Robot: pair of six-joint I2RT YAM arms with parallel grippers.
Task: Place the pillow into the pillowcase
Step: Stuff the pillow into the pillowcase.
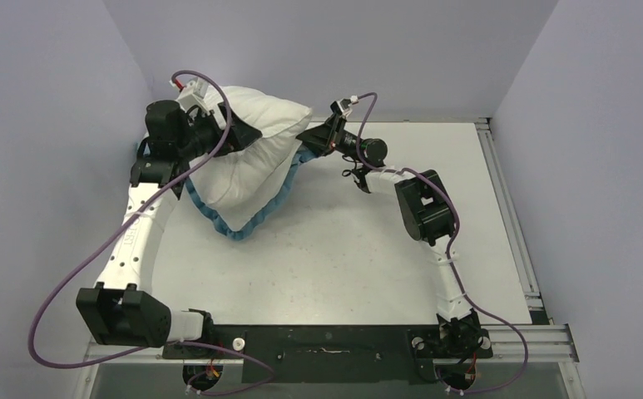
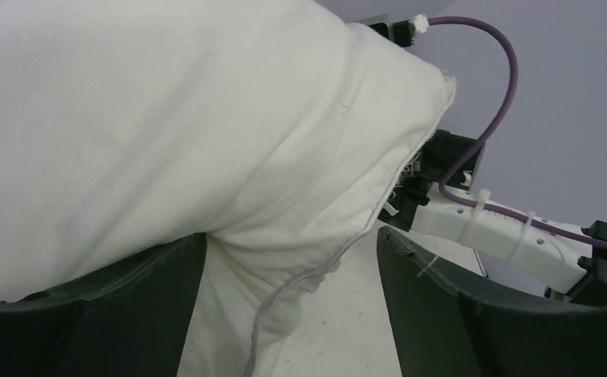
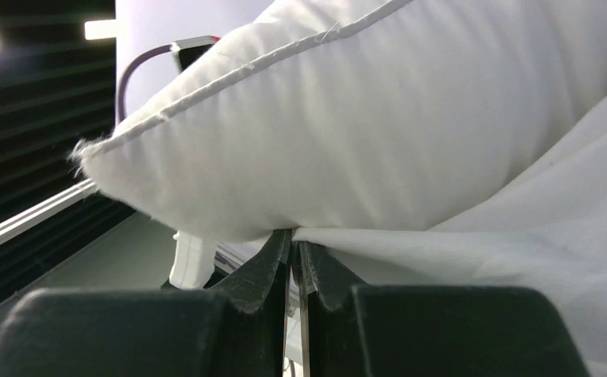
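Left arm stretched far; left gripper wide against pillow; right gripper high, clamped on pillowcase edge.

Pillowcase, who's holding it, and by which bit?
The right gripper pinches the pillowcase by its thin white edge, just under the pillow corner. The left gripper is open, holding nothing.
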